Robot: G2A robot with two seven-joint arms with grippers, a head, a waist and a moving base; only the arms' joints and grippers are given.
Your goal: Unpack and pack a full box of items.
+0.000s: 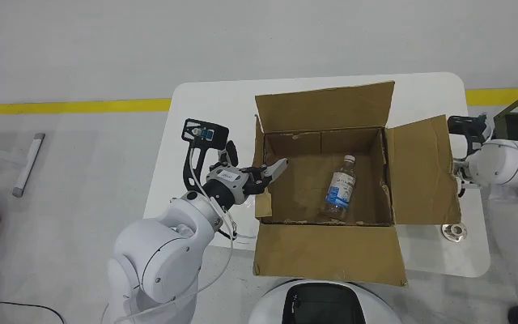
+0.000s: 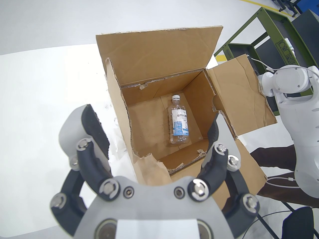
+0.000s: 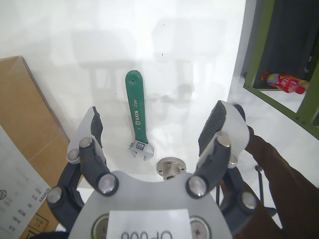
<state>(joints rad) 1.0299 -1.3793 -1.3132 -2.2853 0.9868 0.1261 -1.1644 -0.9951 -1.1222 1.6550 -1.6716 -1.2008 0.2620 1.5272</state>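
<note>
An open cardboard box [image 1: 279,117] stands on the white table [image 1: 210,105] with its flaps folded out. A clear plastic bottle [image 1: 341,188] with a white cap and blue label lies on the box floor [image 2: 178,121]. My left gripper [image 1: 273,172] hovers at the box's left wall, open and holding nothing [image 2: 153,114]. My right gripper [image 3: 158,111] is open over the table beside the box's right flap, above a green-handled wrench [image 3: 136,110] and a small metal flange [image 3: 171,169].
The right arm [image 1: 490,160] is at the table's right edge, with the metal flange [image 1: 457,232] near the front right corner. A green shelf frame [image 3: 251,58] beyond that edge holds a red bottle [image 3: 284,83]. Bare table lies left of the box.
</note>
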